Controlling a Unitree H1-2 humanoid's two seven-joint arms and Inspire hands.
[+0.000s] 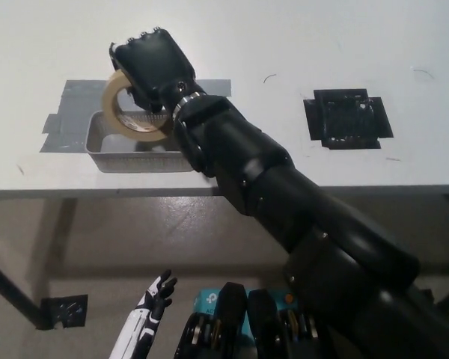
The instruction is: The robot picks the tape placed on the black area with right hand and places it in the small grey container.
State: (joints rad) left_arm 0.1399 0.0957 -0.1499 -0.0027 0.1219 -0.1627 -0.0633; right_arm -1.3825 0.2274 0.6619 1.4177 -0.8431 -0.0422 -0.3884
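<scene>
One tape roll (132,106) clamped in right hand (154,67) fingers, seemingly above grey container (105,153); left hand (156,298) fingers apart.

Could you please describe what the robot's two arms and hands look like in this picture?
The right hand is black and boxy, with a silvery ring at the wrist, on a thick black arm of rounded, bulging segments. The left hand is slim, white with dark fingers, on a narrow white forearm. No cables or markings show on either.

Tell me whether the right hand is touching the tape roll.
Touching. The head view shows the black right hand closed around the upper edge of the tape roll, holding it tilted over the grey container.
</scene>
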